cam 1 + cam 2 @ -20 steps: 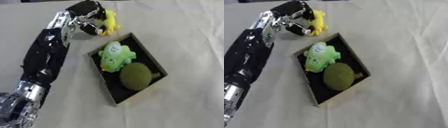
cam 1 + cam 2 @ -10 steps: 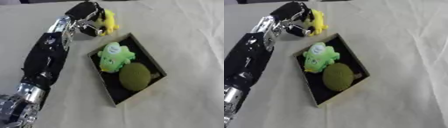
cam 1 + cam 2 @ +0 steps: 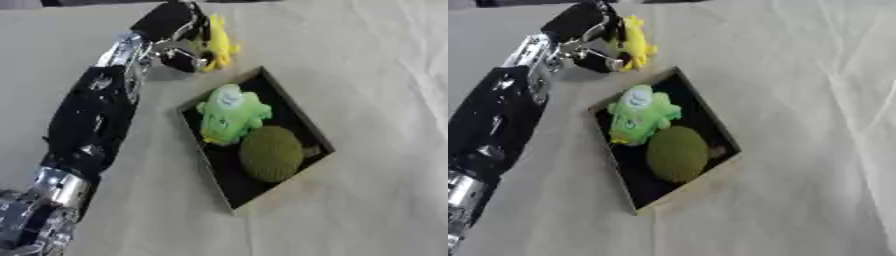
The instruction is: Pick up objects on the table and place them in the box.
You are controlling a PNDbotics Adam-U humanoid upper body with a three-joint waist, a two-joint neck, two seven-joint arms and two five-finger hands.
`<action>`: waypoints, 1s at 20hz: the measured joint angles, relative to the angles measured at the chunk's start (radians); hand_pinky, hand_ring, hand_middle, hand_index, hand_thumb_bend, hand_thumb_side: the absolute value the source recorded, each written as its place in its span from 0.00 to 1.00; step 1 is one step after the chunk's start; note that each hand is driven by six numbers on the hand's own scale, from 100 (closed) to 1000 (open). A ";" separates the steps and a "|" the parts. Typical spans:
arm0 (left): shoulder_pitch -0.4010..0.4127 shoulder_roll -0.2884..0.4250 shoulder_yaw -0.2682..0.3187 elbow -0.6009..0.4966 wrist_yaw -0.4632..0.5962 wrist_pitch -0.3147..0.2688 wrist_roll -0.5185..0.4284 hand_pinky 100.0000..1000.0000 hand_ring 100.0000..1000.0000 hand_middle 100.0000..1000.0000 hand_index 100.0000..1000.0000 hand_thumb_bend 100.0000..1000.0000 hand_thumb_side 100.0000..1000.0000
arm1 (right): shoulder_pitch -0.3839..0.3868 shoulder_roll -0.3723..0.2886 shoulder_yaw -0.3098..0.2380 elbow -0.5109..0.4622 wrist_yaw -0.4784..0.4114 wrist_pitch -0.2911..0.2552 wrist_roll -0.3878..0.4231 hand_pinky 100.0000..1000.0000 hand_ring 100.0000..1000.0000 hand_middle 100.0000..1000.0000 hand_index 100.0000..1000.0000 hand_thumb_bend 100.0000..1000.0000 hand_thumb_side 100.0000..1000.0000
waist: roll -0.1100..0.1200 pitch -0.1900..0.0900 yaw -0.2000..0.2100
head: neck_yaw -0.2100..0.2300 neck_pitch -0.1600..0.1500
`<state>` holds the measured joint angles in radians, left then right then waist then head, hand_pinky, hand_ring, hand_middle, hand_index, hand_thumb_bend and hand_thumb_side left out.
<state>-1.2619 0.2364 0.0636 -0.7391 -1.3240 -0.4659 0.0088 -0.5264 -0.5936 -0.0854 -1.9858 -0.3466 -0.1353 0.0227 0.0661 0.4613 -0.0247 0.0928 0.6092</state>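
Your left hand [image 3: 175,30] is at the far left of the table, just beyond the box's far corner, with its fingers curled round the yellow toy [image 3: 217,42]. The toy sticks out on the box side of the hand, standing roughly on end. Whether it is off the cloth yet you can't tell from here; it sits right at the cloth in both views.

Compared with a second ago the hand and toy sit in about the same spot relative to the box. The whole picture hardly shifts between frames; the small change is the hand turning and rising slightly. The toy looks slightly more upright and tucked closer into the fingers than before, so the grasp seems to be closing or just closed, not a carry yet.

The box [image 3: 308,135], dark inside, lies askew in the middle of the table and has not moved. It already holds the green plush toy [image 3: 229,114] at the far end and the round olive-green ball [image 3: 271,153] just nearer, the two touching. Those two fill most of the floor; the bare strips are along the near-left wall and the far corner.

So the step in hand is the pick of the yellow toy, likely the last loose object in view. Next you need to lift and bring it over the far wall, minding the rim.

Your right hand shows in neither view.
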 measured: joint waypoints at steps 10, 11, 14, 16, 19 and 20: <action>0.003 0.002 -0.016 -0.037 0.030 -0.026 -0.005 0.45 0.30 0.15 0.34 0.30 0.10 | 0.008 0.000 0.000 0.000 -0.001 0.000 -0.001 0.90 0.84 0.54 0.74 0.00 0.47 | -0.001 -0.007 0.005 | -0.006 0.006; 0.003 0.002 -0.018 -0.043 0.033 -0.030 -0.009 0.44 0.30 0.15 0.34 0.31 0.11 | 0.008 0.000 0.000 0.000 -0.001 0.000 -0.001 0.90 0.84 0.54 0.74 0.00 0.47 | -0.001 -0.007 0.006 | -0.006 0.006; 0.004 0.006 -0.024 -0.062 0.042 -0.042 -0.021 0.44 0.30 0.15 0.34 0.33 0.11 | 0.008 0.000 0.000 0.000 -0.002 0.000 -0.001 0.90 0.84 0.54 0.74 0.00 0.47 | -0.002 -0.009 0.007 | -0.007 0.006; 0.004 0.012 -0.026 -0.078 0.044 -0.048 -0.028 0.46 0.31 0.18 0.37 0.35 0.11 | 0.008 0.000 0.000 0.000 -0.002 0.000 -0.001 0.90 0.84 0.54 0.74 0.00 0.47 | -0.002 -0.011 0.008 | -0.007 0.006; 0.004 0.015 -0.030 -0.096 0.042 -0.052 -0.032 0.44 0.29 0.14 0.33 0.35 0.13 | 0.008 0.000 0.000 0.000 -0.003 0.000 -0.001 0.90 0.84 0.54 0.74 0.00 0.47 | -0.003 -0.011 0.009 | -0.007 0.006; 0.005 0.017 -0.030 -0.100 0.040 -0.054 -0.034 0.44 0.28 0.14 0.33 0.35 0.13 | 0.008 0.000 0.000 0.000 -0.003 0.000 -0.001 0.90 0.84 0.54 0.74 0.00 0.47 | -0.004 -0.011 0.009 | -0.007 0.006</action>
<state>-1.2573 0.2532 0.0332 -0.8389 -1.2837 -0.5195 -0.0251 -0.5183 -0.5936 -0.0858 -1.9858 -0.3496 -0.1352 0.0218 0.0625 0.4501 -0.0157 0.0860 0.6152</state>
